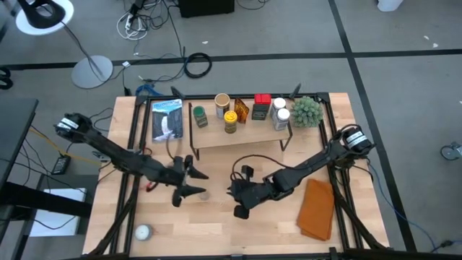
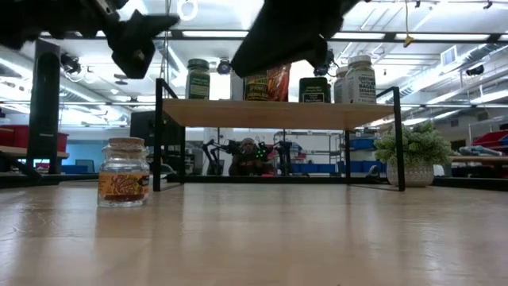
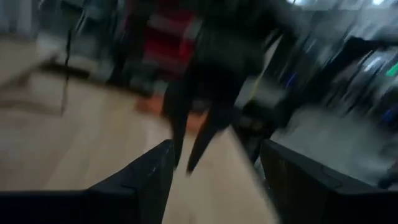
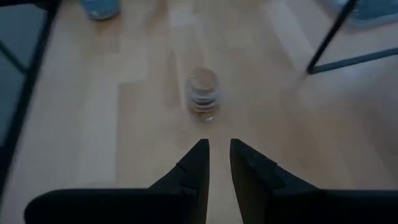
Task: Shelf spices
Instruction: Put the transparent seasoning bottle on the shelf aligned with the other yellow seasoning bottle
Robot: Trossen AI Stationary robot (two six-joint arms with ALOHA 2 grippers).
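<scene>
A small glass spice jar (image 4: 203, 93) with a cork lid and an orange label (image 2: 124, 172) stands upright on the tabletop, in front of the shelf's left end. The shelf (image 1: 242, 135) holds several spices, among them a green-lidded jar (image 1: 200, 115) and a red tin (image 1: 262, 101). My right gripper (image 4: 219, 149) hangs above the table and points down at the jar, short of it. Only a narrow gap shows between its fingers, and nothing is in it. My left gripper (image 1: 199, 182) hovers open just left of the jar (image 1: 206, 195), raised off the table (image 2: 147, 36).
A green plant (image 1: 305, 110) stands at the shelf's right end. An orange-brown cloth (image 1: 317, 209) lies at the near right and a blue-and-white pack (image 1: 167, 119) at the far left. A small white round thing (image 1: 142, 232) sits near the front left corner.
</scene>
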